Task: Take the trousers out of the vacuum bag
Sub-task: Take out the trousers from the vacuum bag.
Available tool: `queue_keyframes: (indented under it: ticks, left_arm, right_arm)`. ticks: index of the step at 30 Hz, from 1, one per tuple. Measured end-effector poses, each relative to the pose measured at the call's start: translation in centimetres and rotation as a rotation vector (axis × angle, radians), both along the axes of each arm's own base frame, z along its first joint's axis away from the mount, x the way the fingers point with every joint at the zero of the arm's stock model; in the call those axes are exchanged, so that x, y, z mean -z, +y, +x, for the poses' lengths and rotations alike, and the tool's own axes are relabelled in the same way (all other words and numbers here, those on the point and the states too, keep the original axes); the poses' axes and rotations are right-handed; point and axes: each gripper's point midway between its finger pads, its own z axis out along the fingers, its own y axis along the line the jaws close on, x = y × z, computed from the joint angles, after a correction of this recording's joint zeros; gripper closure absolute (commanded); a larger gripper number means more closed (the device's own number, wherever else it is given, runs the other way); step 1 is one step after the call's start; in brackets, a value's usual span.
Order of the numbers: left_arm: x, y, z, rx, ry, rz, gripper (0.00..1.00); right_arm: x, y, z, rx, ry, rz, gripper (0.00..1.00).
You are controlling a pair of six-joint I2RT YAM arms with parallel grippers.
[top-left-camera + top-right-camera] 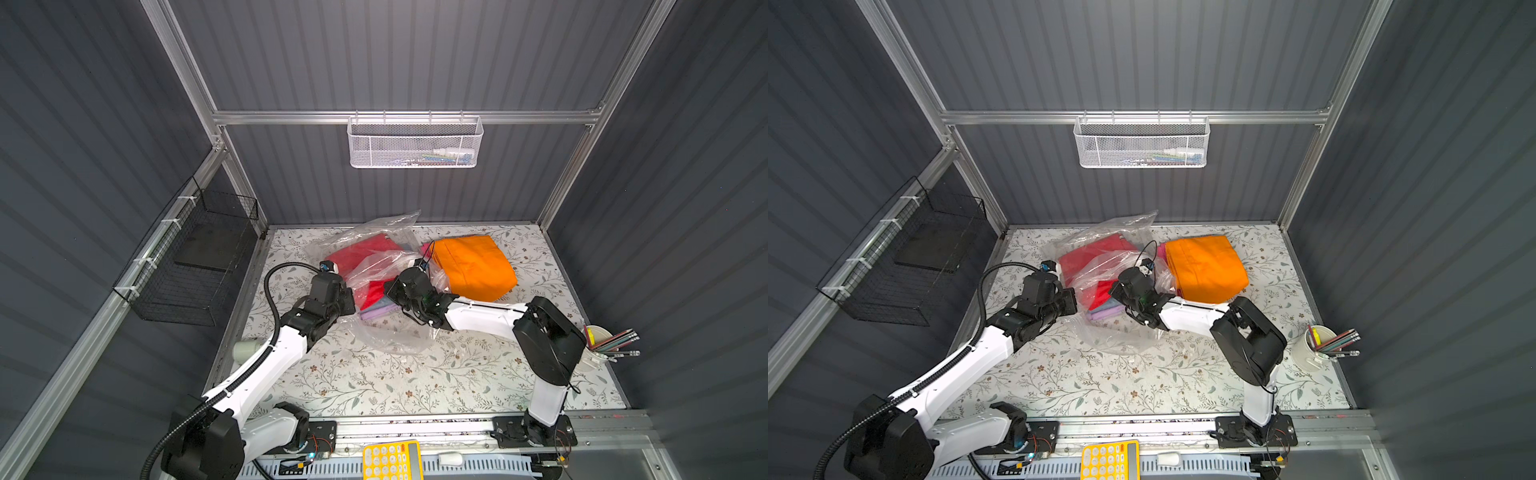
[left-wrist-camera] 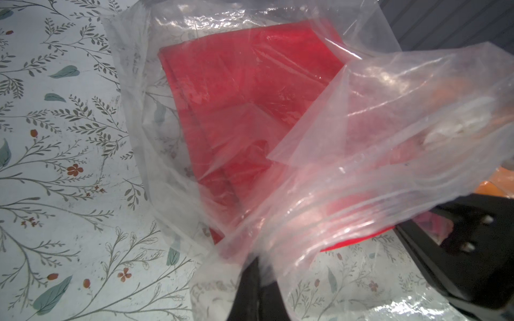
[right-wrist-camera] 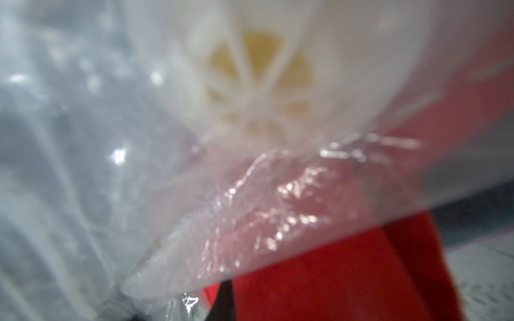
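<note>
The clear vacuum bag (image 1: 374,237) (image 1: 1113,232) lies crumpled at the back middle of the table. Red trousers (image 1: 361,253) (image 2: 250,97) show through its film. Lilac trousers (image 1: 376,312) (image 1: 1105,312) peek out at the bag's near end. Orange trousers (image 1: 473,266) (image 1: 1206,266) lie folded outside the bag, to its right. My left gripper (image 1: 351,291) (image 2: 260,266) is shut on the bag's film. My right gripper (image 1: 388,286) (image 3: 244,300) reaches in under the film, shut on red cloth (image 3: 333,278). The bag's round white valve (image 3: 258,83) is blurred just above it.
A white mesh basket (image 1: 415,143) hangs on the back wall. A black wire basket (image 1: 195,266) hangs on the left wall. A white cup of pencils (image 1: 598,345) stands at the right edge. A yellow calculator (image 1: 390,459) lies in front of the rail.
</note>
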Motion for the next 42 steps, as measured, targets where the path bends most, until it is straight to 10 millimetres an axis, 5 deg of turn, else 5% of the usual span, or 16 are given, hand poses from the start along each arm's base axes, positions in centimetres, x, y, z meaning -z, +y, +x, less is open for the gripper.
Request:
queue_keyframes:
  ticks: [3, 7, 12, 21, 28, 31, 37, 42]
  left_arm:
    - [0.1, 0.0, 0.0, 0.000, 0.003, 0.002, 1.00]
    - [0.2, 0.0, -0.1, 0.000, 0.007, 0.003, 1.00]
    - [0.2, 0.0, -0.1, 0.000, 0.007, 0.004, 1.00]
    - [0.2, 0.1, -0.1, -0.004, 0.006, 0.006, 1.00]
    - [0.2, 0.2, 0.0, -0.009, 0.004, 0.010, 1.00]
    - [0.1, 0.2, 0.0, -0.009, 0.003, 0.010, 1.00]
    - [0.0, 0.3, -0.1, -0.009, 0.000, 0.009, 1.00]
    - [0.0, 0.3, -0.1, -0.010, -0.001, 0.008, 1.00]
  right_arm:
    - [1.5, -0.5, -0.9, 0.010, 0.020, -0.010, 0.94]
    - [2.3, -0.8, -1.2, 0.025, 0.027, 0.010, 0.68]
    - [2.4, -0.1, -0.7, 0.029, 0.001, 0.034, 0.53]
    - [3.4, 1.1, 0.8, 0.041, -0.006, 0.036, 0.82]
    - [3.0, 1.2, 0.8, 0.035, -0.020, 0.034, 0.56]
    - [3.0, 1.4, 1.1, 0.037, -0.027, 0.037, 0.56]
    - [4.0, 1.9, 2.2, 0.049, -0.041, 0.012, 0.87]
    - [2.6, 1.7, 2.7, 0.032, -0.063, 0.015, 1.00]
